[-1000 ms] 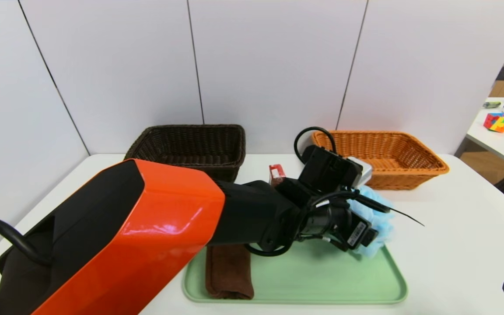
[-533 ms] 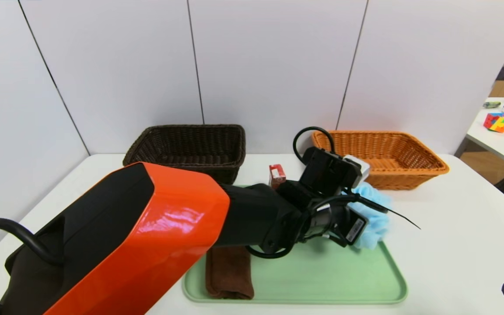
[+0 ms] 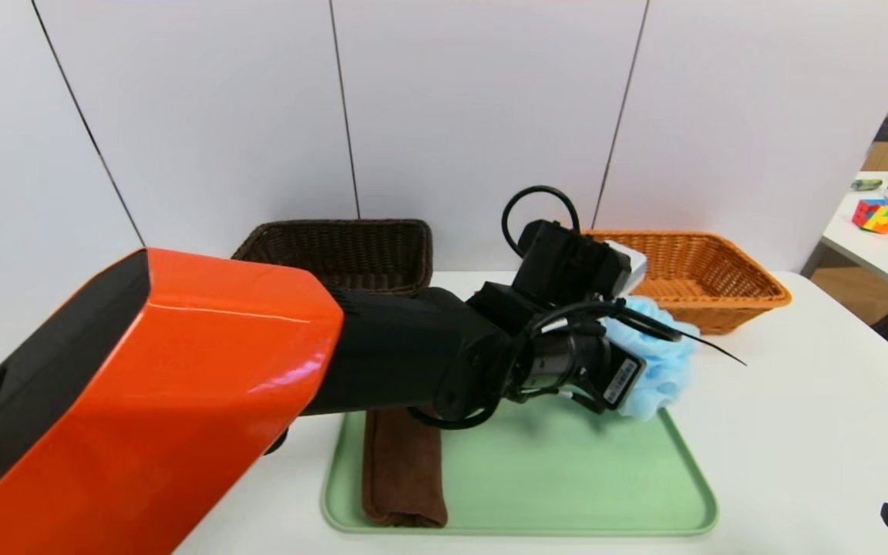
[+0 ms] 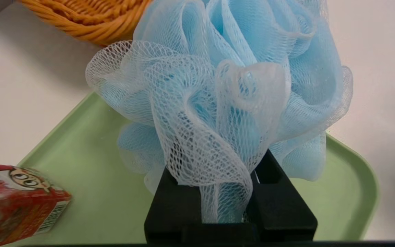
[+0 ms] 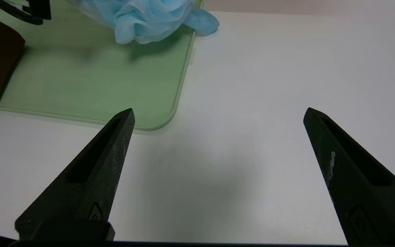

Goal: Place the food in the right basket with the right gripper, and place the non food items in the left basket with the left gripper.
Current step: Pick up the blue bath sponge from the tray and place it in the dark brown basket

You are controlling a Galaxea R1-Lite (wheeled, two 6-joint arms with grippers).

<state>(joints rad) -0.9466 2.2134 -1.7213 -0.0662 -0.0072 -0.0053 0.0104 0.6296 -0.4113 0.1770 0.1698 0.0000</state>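
Right gripper [image 5: 219, 113]: spread wide, parked over the white table [image 5: 218, 164], beside the tray's near right corner.

Brown folded cloth [image 3: 405, 470]: on the green tray [image 3: 567, 478], left side.

Left gripper [image 4: 230, 171]: clenched on a blue mesh bath pouf [image 4: 218, 85], held above the tray's far right part.

Red printed carton [image 4: 19, 202]: far side of tray.

Baskets, behind: dark brown [image 3: 344, 250], left; orange wicker [image 3: 683, 270], right.

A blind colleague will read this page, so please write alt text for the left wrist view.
Black left hand gripping a light-blue mesh bath puff above a green plastic tray. A small red printed box and part of an orange wicker basket are also visible.
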